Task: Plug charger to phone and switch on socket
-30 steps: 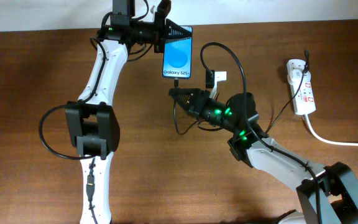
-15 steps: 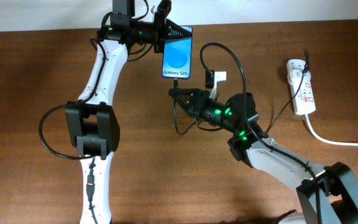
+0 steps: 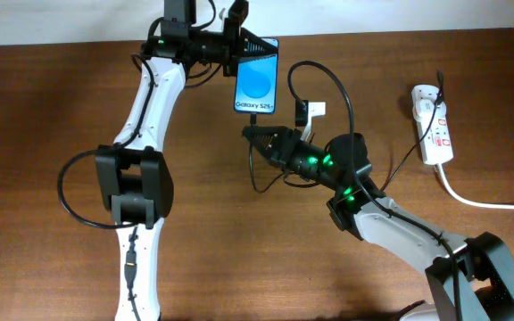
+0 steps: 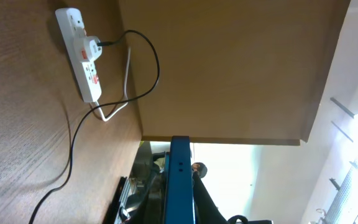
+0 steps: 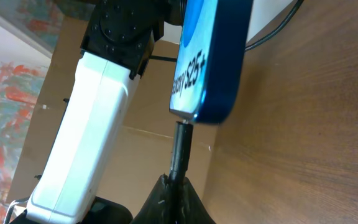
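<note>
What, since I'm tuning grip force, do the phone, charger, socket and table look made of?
Phone: glossy, glass-like screen, smooth blue edge. Charger: thin black cable, probably rubbery sheath; it loops freely. Socket: white moulded plastic, slight sheen. Table: brown wood grain, matte; solid or laminate unclear.

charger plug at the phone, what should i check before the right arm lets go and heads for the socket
1. Phone gripped by left fingers: ok, shut on its top end.
2. Charger plug in right fingers: ok, shut on it.
3. Plug lined up with the phone's port: ok, its tip meets the phone's bottom edge in the right wrist view.
4. Plug fully seated: cannot tell.
5. Charger's far end in the socket: ok, an adapter with a thin black lead sits in it.
6. Socket switch on: cannot tell.
</note>
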`<state>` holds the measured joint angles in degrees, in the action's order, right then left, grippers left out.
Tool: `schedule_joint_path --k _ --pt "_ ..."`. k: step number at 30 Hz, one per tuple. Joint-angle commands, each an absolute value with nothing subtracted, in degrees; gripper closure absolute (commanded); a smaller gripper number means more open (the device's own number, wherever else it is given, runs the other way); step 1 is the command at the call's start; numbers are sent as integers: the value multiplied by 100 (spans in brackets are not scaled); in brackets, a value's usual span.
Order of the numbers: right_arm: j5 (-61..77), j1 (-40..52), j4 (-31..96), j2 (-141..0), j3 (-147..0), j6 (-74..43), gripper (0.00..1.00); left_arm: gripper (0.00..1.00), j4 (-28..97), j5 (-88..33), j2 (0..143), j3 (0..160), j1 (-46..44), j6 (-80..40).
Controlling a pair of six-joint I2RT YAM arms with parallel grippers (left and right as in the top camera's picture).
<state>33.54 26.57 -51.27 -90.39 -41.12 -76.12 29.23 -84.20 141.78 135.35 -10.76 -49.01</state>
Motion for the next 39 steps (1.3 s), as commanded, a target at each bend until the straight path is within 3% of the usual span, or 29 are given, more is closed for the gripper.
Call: schedule_joint_path --k 1,24,33,35,38,39 --pt "2980 2617 -5196 -9061 -4246 -7548 96 100 2910 -8724 14068 13600 -1188 -4788" --pt "2891 2134 -4991 -9135 -4346 -7529 96 100 2912 -8921 14068 13600 -1271 -4786" --pt "3264 2043 -5391 -9133 -4346 -7529 57 100 2912 -8921 14068 13600 -1253 -4788" --pt "3653 1706 -5465 -9111 -4346 -7472 43 100 2915 -8943 14068 13600 -1142 -4606" --pt "4014 1219 -4362 -9109 -4357 -6608 31 100 2917 -8982 14068 13600 -904 -4388" --pt "3881 1105 -3223 -9107 -4504 -5680 22 100 2921 -8982 14070 13579 -812 -4101"
